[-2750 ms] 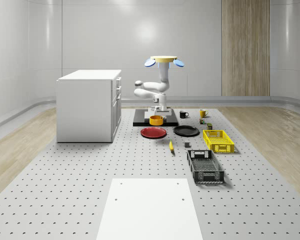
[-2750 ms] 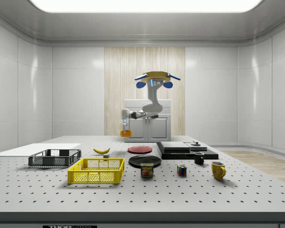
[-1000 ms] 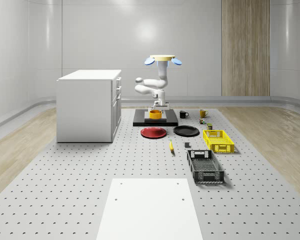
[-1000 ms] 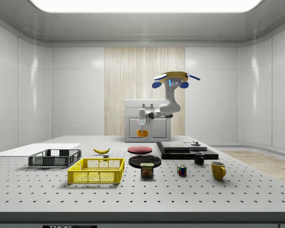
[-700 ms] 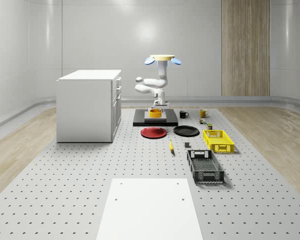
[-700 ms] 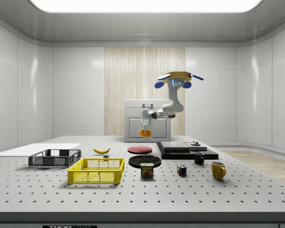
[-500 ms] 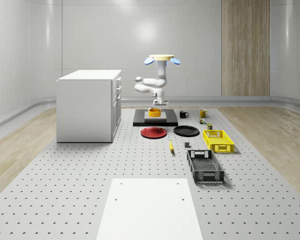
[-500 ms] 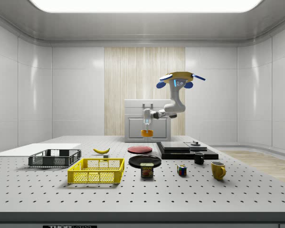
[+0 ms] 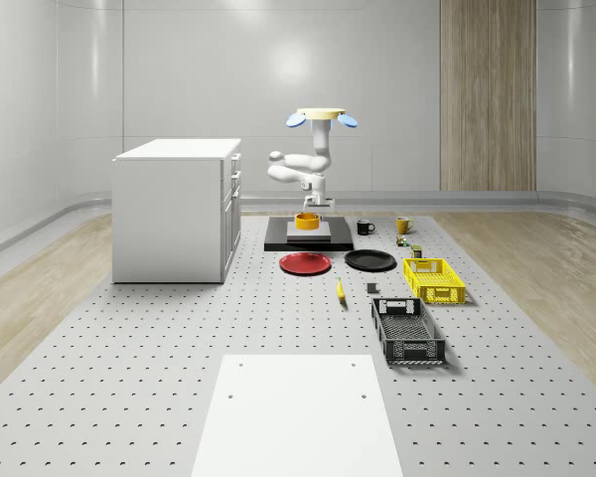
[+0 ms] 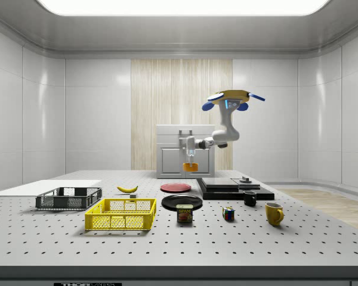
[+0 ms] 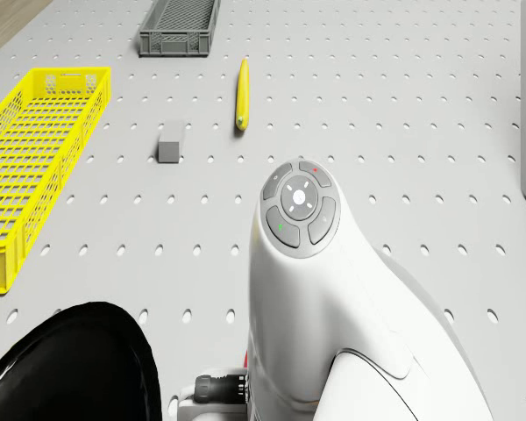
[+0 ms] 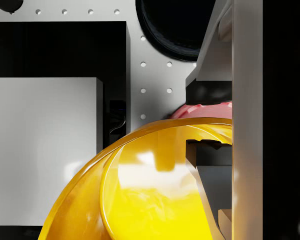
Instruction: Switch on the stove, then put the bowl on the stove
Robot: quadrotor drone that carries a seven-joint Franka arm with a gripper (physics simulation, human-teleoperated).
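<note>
The drone (image 9: 318, 116) hovers over the black stove (image 9: 309, 241), and its white arm reaches down in front of it. My gripper (image 9: 310, 208) is shut on the rim of the orange bowl (image 9: 308, 221). In the side view the bowl (image 10: 191, 167) hangs in the air just off the stove's (image 10: 234, 188) left edge, below the gripper (image 10: 191, 157). In the wrist view the bowl (image 12: 150, 195) lies over the stove's (image 12: 60, 50) edge beside its white cooking plate (image 12: 40, 150). One finger (image 12: 210, 92) is outside the rim. A knob (image 10: 246, 179) sits on the stove.
A red plate (image 9: 305, 263) and a black plate (image 9: 370, 260) lie in front of the stove. Beyond them are a banana (image 9: 341, 289), a yellow basket (image 9: 434, 280) and a dark crate (image 9: 407, 331). Two mugs (image 10: 249, 198) (image 10: 274, 213), a can (image 10: 185, 213) and a cube (image 10: 228, 213) stand nearby. A white cabinet (image 9: 177, 209) stands at the left.
The drone and arm have carried the bowl toward the side view's right, from over the plates up to the stove's edge. The gripper has stayed shut on it.
</note>
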